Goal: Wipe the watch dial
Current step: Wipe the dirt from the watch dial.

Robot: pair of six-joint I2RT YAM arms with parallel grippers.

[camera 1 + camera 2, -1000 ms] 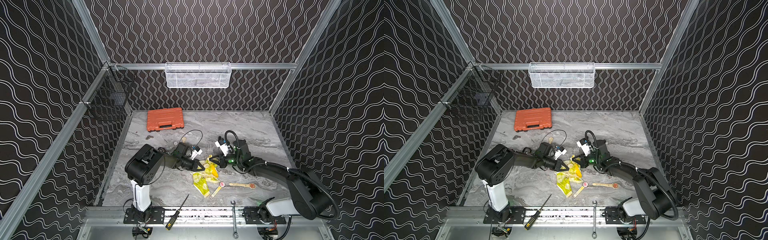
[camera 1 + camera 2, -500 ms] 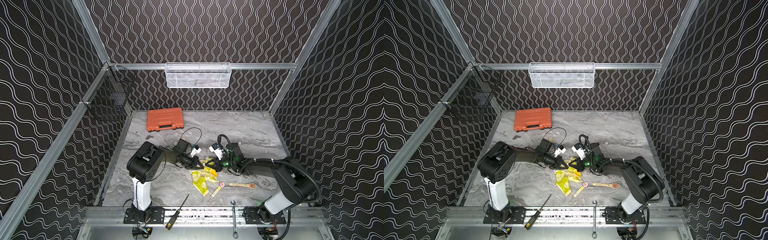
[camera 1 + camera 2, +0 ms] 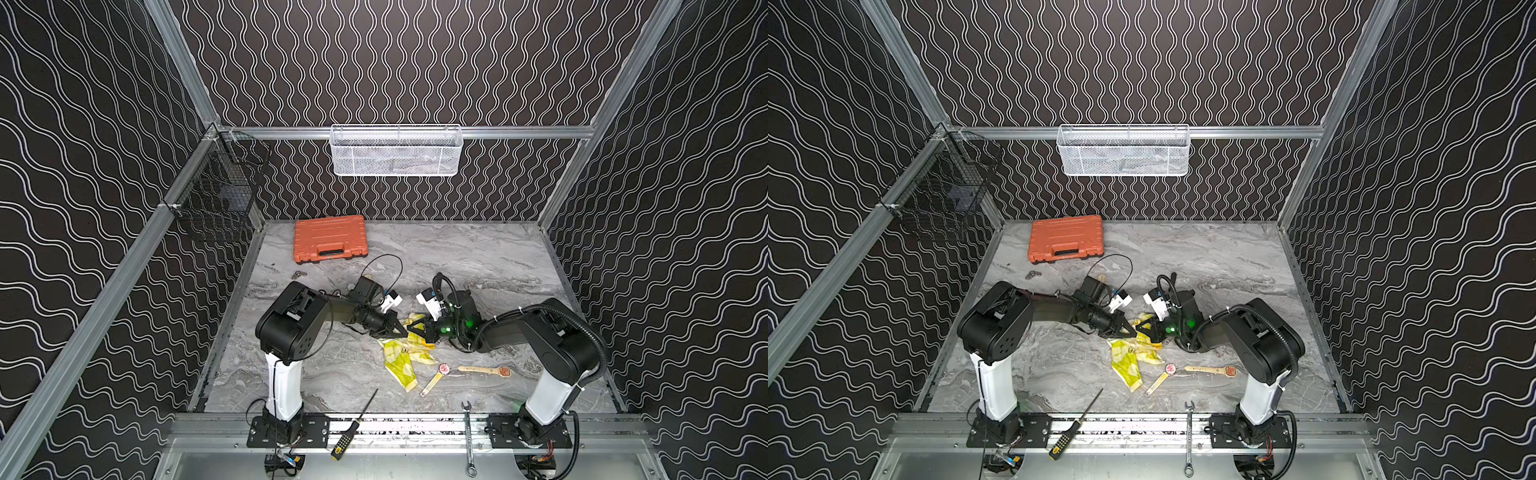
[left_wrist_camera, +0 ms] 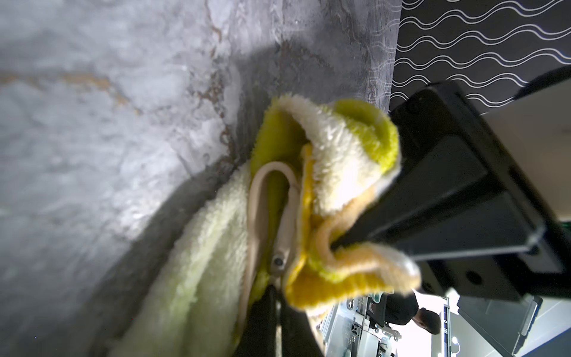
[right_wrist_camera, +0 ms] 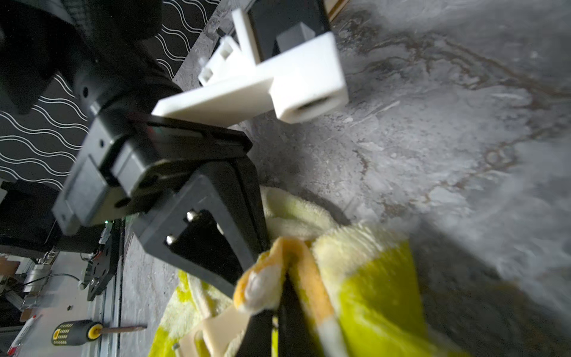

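The two hands meet tip to tip near the middle of the grey marbled surface (image 3: 478, 257), above a yellow-and-white fleecy cloth (image 3: 399, 361) that is spread toward the front. The left hand (image 3: 401, 332) is clenched on a beige watch strap with a metal stud (image 4: 256, 197), which is seen looped against the cloth in the left wrist view. The right hand (image 3: 412, 328) is clenched on a raised, orange-hemmed fold of the same cloth.

Bare marble is seen behind the hands as far as the back wall, broken mainly by an orange plastic case (image 3: 330, 244) in the back left corner. A narrow strip lies open between the right arm and the right wall, and another beside the left arm. Along the front, a black-and-yellow screwdriver (image 3: 355, 419) and a steel spanner (image 3: 468, 440) are laid across the aluminium rail.

The dial of the held strap is buried in cloth folds and cannot be made out. A small red round dial on a beige strap (image 3: 442, 368) lies just beside the cloth's front corner. A second beige strap with a red face at its end (image 3: 484, 369) lies near it. A small dark object (image 3: 298, 274) in front of the case is too small to identify.
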